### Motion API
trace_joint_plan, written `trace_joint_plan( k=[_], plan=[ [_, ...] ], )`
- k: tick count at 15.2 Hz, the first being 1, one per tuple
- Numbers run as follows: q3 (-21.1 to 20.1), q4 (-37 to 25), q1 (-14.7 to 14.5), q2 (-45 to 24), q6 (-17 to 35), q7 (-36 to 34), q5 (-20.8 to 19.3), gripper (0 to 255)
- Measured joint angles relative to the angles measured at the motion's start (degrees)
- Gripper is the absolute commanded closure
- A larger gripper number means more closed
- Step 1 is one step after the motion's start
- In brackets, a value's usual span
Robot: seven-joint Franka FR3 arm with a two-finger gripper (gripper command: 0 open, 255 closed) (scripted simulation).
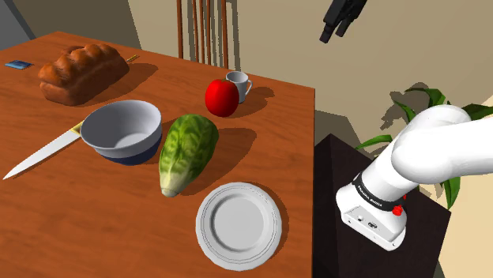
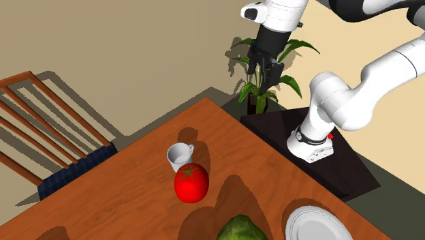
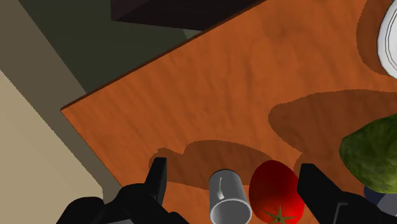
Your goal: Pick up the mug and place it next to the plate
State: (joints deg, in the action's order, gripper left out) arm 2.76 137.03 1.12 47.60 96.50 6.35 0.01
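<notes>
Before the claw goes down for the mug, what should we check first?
1. Claw open: ok, fingers apart.
2. Claw lined up over mug: not ok, high and off to its right in the shoulder view.
3. Mug upright: ok.
4. Room around mug: not ok, tomato crowds it.
5. Bare table beside plate: ok.

Mug [image 1: 238, 84]: tomato [image 1: 221, 97] just beside it on the shoulder view's left; other sides open.
Above mug: free air; gripper high and off to one side [image 1: 333, 35] (fingers apart).
Plate [image 1: 238, 223]: bare table [image 1: 276, 134] between it and the mug; lettuce [image 1: 187, 150] close on 1 side.
Chair [image 1: 207, 31]: behind the table's far edge.
</notes>
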Motion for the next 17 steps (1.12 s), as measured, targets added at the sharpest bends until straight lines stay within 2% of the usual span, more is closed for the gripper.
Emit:
trace_joint_plan(
  k=[4,9,17],
  plan=[
    [-0.3,-0.1,-0.3,-3.9,3.0,-0.5,0.4,0],
    [-0.6,-2.1,-0.8,-14.7,10.2,-1.4,1.3,0],
    [-1.1,-9.6,-1.6,-32.7,17.9,-2.4,2.8,0]
  ],
)
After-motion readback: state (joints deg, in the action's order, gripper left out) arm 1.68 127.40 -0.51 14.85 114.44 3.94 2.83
